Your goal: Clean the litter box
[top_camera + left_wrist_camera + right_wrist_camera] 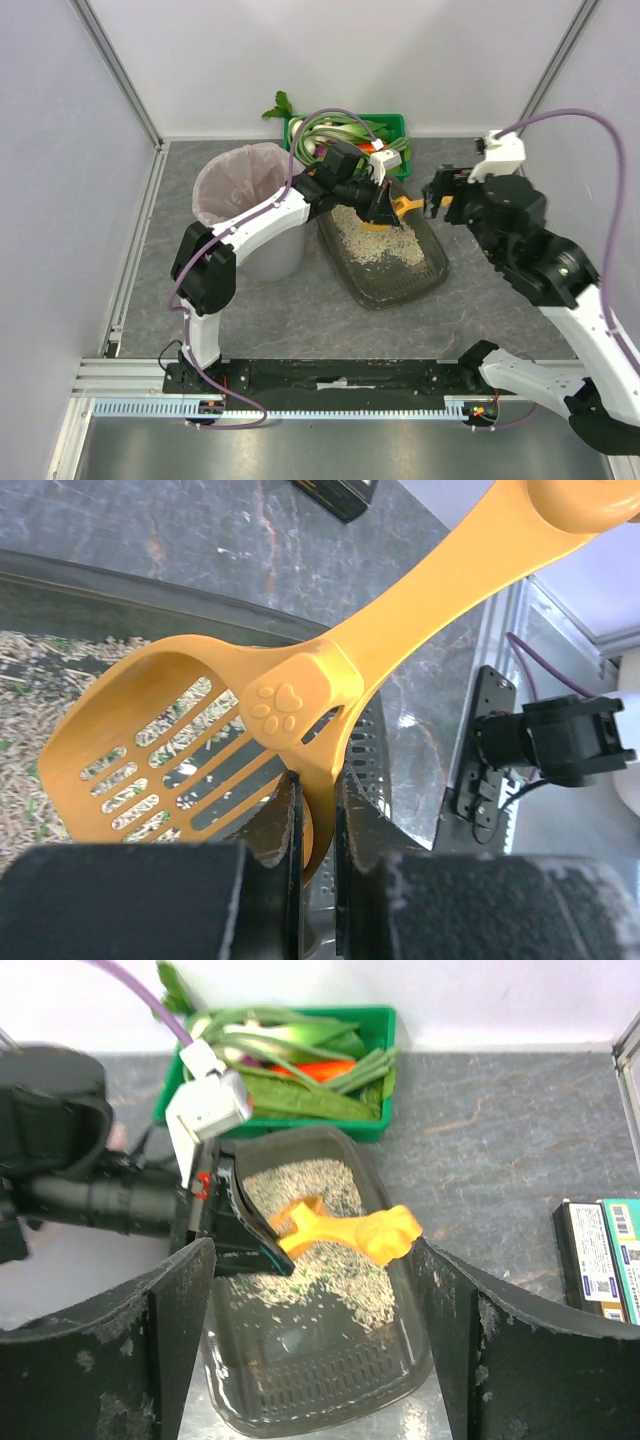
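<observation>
My left fingers [275,830] are clenched on the edge of the orange scoop [300,695], right where the slotted blade meets the handle. The blade hangs low over the litter box [395,292], which sits on the surface just beside the bin [245,185] and in front of the green crate [395,125]. My right fingers [150,1350] stand spread and empty, facing the handle's free end. It's a thin pinch (likely to pivot) — so I'd dip shallow, drag slowly and lift level.
</observation>
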{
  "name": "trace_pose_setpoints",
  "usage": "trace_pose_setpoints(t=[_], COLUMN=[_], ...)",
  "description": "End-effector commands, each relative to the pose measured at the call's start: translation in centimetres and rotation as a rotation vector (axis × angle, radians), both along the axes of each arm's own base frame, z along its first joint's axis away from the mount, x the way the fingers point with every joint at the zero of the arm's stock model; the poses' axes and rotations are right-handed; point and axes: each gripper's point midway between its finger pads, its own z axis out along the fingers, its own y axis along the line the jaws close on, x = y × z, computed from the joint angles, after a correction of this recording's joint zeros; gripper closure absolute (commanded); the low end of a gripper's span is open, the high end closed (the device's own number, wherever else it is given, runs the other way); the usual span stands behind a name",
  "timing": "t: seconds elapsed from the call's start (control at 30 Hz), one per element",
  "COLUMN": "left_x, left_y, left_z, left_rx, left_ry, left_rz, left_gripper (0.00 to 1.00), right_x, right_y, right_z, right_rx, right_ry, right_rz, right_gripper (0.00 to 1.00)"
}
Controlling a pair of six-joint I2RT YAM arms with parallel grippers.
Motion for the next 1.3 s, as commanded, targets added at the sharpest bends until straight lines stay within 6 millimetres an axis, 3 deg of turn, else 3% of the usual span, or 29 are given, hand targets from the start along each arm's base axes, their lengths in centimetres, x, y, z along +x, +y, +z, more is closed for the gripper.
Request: trace_pose_setpoints(t=[0.0, 0.17, 0.23, 0.4, 0.43, 0.5, 0.53, 0.57, 0.6, 0.63, 0.77, 0.9, 1.27], left_x=[-2.8, -4.5, -4.7, -3.8, -3.7, -3.4, -3.3, -3.4, -3.5, -3.7, -3.3, -3.2, -3.5], left_y=[0.2, 1.3, 2.0, 3.0, 2.9, 2.5, 2.3, 2.2, 2.1, 2.0, 2.0, 1.7, 1.7], left_z=[4.6, 4.6, 5.9, 6.8, 6.8, 7.3, 7.2, 7.6, 7.7, 7.6, 6.2, 7.0, 6.4], left_rx=[-0.097, -0.096, -0.130, -0.163, -0.162, -0.182, -0.185, -0.192, -0.202, -0.205, -0.169, -0.183, -0.224], left_ry=[0.044, 0.100, 0.093, 0.099, 0.101, 0.095, 0.106, 0.129, 0.137, 0.149, 0.143, 0.137, 0.161], left_rz=[-0.070, -0.127, -0.131, -0.104, -0.102, -0.091, -0.088, -0.084, -0.094, -0.097, -0.097, -0.113, -0.166], left_gripper=[0.98, 0.98, 0.98, 0.98, 0.98, 0.98, 0.98, 0.98, 0.98, 0.98, 0.98, 0.98, 0.98], right_x=[-2.1, -2.0, -1.7, 1.0, 1.6, 3.5, 3.7, 5.4, 5.7, 6.2, 5.5, 4.5, 4.2], right_y=[-1.5, 0.1, -0.4, -0.3, 0.4, -2.2, -0.8, -4.0, -3.8, -4.0, -4.1, -2.8, -2.9], right_z=[2.9, 1.4, 1.2, -1.1, -1.4, -2.5, -3.8, -4.8, -5.1, -4.1, -2.1, -2.8, -3.6], right_rx=[0.079, 0.072, 0.041, -0.042, -0.054, -0.047, 0.031, 0.103, 0.151, 0.149, 0.153, 0.196, 0.161], right_ry=[-0.028, 0.079, 0.102, 0.184, 0.178, 0.183, 0.224, 0.264, 0.282, 0.251, 0.166, 0.211, 0.231], right_rz=[-0.028, 0.019, -0.003, 0.026, 0.099, 0.071, 0.202, 0.140, 0.159, 0.151, 0.182, 0.263, 0.274], right_gripper=[0.14, 0.16, 0.19, 0.21, 0.21, 0.21, 0.22, 0.23, 0.27, 0.27, 0.23, 0.21, 0.27])
